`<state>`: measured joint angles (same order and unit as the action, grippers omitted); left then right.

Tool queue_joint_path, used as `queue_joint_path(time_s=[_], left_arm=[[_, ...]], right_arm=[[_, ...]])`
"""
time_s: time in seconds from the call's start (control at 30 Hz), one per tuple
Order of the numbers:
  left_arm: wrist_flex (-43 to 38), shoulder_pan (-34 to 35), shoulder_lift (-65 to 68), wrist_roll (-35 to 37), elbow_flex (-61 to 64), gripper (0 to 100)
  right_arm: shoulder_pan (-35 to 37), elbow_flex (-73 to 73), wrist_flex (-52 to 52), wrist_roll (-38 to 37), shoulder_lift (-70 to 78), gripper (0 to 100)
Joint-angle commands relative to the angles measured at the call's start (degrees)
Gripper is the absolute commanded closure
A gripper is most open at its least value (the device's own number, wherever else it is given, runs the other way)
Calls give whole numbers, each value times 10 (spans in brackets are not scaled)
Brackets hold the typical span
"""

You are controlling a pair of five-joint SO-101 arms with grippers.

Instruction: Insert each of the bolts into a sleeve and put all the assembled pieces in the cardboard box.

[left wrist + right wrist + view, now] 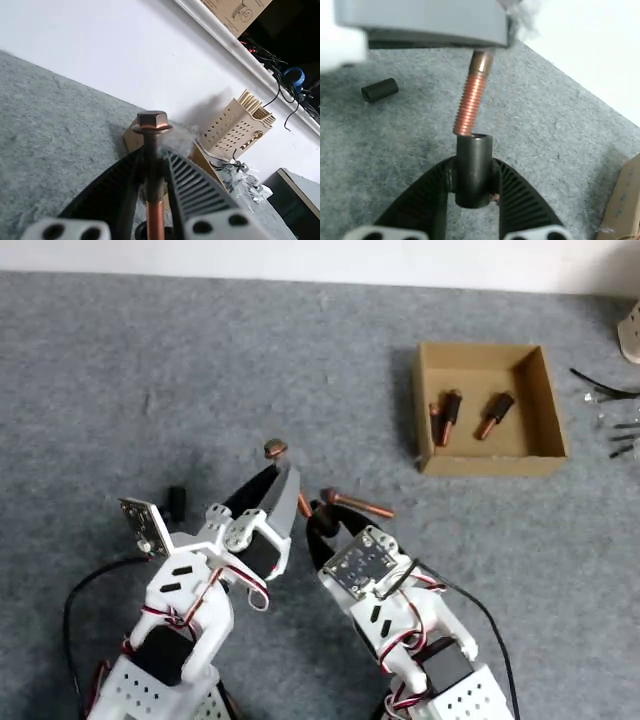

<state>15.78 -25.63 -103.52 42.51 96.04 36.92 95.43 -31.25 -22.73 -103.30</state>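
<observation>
We see the left pincer (154, 154) clamped on a copper bolt (152, 122); the right pincer (472, 167) is closed around a black sleeve (474, 150), with the bolt's threaded tip at its mouth; the cardboard box (490, 465), toward the far right corner of the table (150, 370), holds assembled pieces (495, 412).

The left gripper (280, 473) clamps a bolt (275, 449), head protruding. The right gripper (322, 518) sits just beside it. A second bolt (360, 505) lies on the table (150, 360) nearby. A loose sleeve (177, 503) lies apart. The box (490, 464) holds assembled pieces (496, 413).
</observation>
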Motion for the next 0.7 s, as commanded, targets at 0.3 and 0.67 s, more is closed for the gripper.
queue_joint_path(time_s=[0.3, 0.67], left_arm=[[-4, -26, -5, 1, 11, 993], [-45, 19, -5, 4, 11, 993]], right_arm=[[-6, -14, 16, -3, -7, 995], [-2, -14, 16, -3, -7, 995]])
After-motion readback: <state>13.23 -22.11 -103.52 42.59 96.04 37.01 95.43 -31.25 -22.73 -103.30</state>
